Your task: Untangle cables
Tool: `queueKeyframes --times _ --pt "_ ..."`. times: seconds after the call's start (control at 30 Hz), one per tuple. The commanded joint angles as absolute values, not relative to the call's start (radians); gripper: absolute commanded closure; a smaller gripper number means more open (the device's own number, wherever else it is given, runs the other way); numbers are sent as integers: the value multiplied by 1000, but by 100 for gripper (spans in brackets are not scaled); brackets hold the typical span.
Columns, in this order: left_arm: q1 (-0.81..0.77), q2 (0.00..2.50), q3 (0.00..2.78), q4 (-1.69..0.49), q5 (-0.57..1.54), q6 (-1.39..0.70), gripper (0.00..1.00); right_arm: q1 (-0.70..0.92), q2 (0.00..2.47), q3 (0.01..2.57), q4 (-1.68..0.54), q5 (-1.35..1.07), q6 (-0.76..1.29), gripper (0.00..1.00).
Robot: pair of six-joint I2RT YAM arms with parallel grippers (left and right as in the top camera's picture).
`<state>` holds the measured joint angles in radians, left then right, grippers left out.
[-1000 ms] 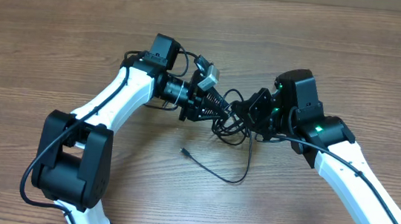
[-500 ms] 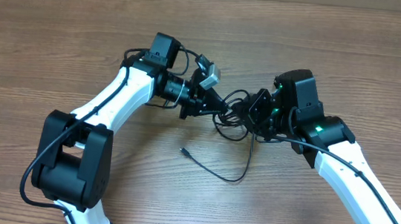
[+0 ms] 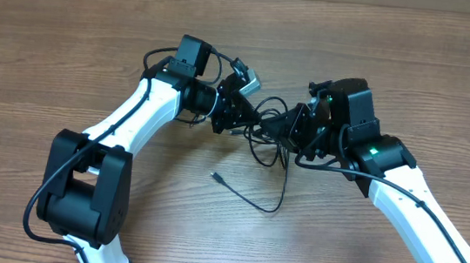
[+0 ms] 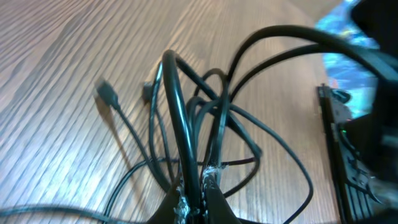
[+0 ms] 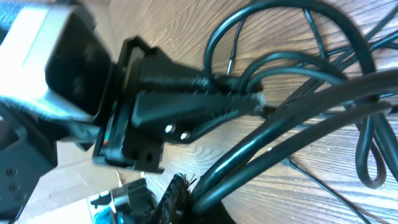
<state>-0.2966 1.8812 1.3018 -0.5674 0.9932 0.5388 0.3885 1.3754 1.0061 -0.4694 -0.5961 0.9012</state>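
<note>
Two arms meet near the middle of the worktop (image 3: 69, 44), seen from overhead. The left arm (image 3: 146, 105) rises from its base at 7 o'clock and bends in toward 3 o'clock, wrist rolled so its camera sits on top. The right arm (image 3: 411, 203) comes up from 5 o'clock and angles toward 10 o'clock. Their tips are just apart, facing each other.

The left gripper (image 4: 194, 198) is pressed together, pinching one strand of the cables (image 3: 272, 149); in its wrist view that strand climbs straight up from between the fingers and arches over. The right gripper (image 3: 295, 129) is also clamped, with a thick bundle of strands running out from between its fingers in its own wrist view.

The cables hang as a knot of loops between the two grippers and droop onto the worktop just toward 6 o'clock of them. One loose strand curves away toward 7 o'clock and ends in a small plug (image 3: 215, 178) lying flat on the wood. The left wrist view shows a second plug end (image 4: 147, 92) beside the first, both blurred. Each gripper crowds the other's approach to the knot.
</note>
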Motion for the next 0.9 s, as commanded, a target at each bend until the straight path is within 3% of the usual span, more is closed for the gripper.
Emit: queueKeyframes --times 0.0,0.37,0.63,0.87 --pt "-295 1863 1304 -561 878 467 96 383 1370 1021 -456 -685 862 96" --pt "-295 1863 1304 -564 827 463 96 174 1370 1021 -339 -1092 853 96" --pt "-295 1863 1304 -564 820 463 96 9 1370 1021 -393 -1161 836 96" --pt "-295 1864 1304 -548 608 359 96 -96 1370 1021 -422 -1274 835 96"
